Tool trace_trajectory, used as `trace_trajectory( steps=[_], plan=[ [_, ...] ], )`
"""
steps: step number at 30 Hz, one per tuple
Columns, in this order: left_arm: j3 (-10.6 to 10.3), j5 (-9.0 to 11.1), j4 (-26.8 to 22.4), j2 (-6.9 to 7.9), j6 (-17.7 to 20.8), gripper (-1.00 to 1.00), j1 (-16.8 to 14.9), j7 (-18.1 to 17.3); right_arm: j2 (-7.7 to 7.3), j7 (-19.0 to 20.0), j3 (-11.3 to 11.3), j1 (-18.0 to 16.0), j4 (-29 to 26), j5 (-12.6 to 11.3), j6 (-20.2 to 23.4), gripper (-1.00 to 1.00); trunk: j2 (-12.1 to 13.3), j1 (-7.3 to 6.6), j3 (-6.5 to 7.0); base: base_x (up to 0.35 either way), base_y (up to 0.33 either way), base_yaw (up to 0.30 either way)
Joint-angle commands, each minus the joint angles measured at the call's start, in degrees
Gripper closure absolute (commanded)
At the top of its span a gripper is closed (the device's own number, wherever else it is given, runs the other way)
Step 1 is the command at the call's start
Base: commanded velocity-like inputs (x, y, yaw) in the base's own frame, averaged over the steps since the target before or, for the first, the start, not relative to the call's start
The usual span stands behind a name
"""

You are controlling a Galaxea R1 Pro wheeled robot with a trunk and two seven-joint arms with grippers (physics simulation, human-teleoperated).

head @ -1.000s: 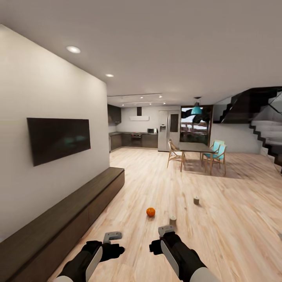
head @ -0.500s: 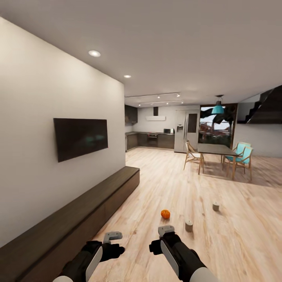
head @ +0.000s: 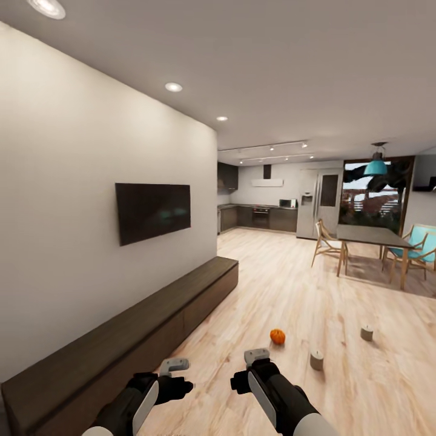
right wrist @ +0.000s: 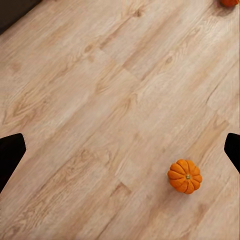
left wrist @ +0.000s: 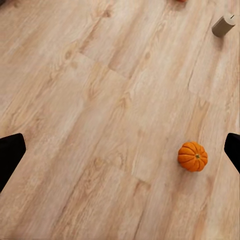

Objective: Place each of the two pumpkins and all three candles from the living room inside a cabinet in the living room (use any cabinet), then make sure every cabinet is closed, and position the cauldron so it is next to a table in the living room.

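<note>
Across the light wood floor [head: 290,303] of the living room, the head view looks along a white wall [head: 79,212] at 9 o'clock, with a black TV [head: 152,211] mounted on it; below the TV runs the long dark cabinet [head: 121,345], its drawer fronts all flush and shut; both arms are held low at 6 o'clock, the left gripper [head: 174,366] and the right gripper [head: 257,355] side by side over bare floor, neither touching anything; both wrist views show the dark fingertips standing far apart at the picture edges with only floor between them, so both grippers are spread and empty; one pumpkin [head: 277,336] sits on the floor at about 1 o'clock from the right gripper, well clear of the cabinet; a candle [head: 317,360] stands upright near it toward 3 o'clock, and a second candle [head: 366,333] stands farther off toward 2 o'clock; in the left wrist view a pumpkin [left wrist: 192,156] lies on the planks with a candle [left wrist: 223,25] well apart from it; in the right wrist view a pumpkin [right wrist: 184,176] lies likewise, and the orange edge of a second pumpkin [right wrist: 229,2] shows at the corner; far off at 12 o'clock is a grey kitchen [head: 266,215]; at 2 o'clock a dining table [head: 369,235] with chairs stands under a teal lamp [head: 375,167].
</note>
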Motion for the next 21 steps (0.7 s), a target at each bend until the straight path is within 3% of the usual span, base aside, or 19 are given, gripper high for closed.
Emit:
trace_trajectory(
  steps=[1,9,21],
  plan=[
    [-0.1,0.6,-0.1,0.02,0.3,-1.00,-0.1,0.2,-0.05,-0.5,0.3,0.0,-0.1,-0.6,0.2,-1.00,-0.1,0.01,-0.10,0.000,-0.132,0.291],
    [-0.2,0.6,0.0,0.00,0.2,-1.00,-0.1,0.2,-0.05,-0.5,0.3,0.0,-0.1,-0.6,0.2,-1.00,-0.1,0.01,-0.10,0.018,-0.130,0.291],
    [-0.2,0.5,0.0,0.01,-1.8,-1.00,-0.1,0.3,-0.05,-0.5,0.3,0.0,-0.1,-0.6,0.2,-1.00,-0.1,0.01,-0.10,0.134,-0.173,0.291]
  ],
)
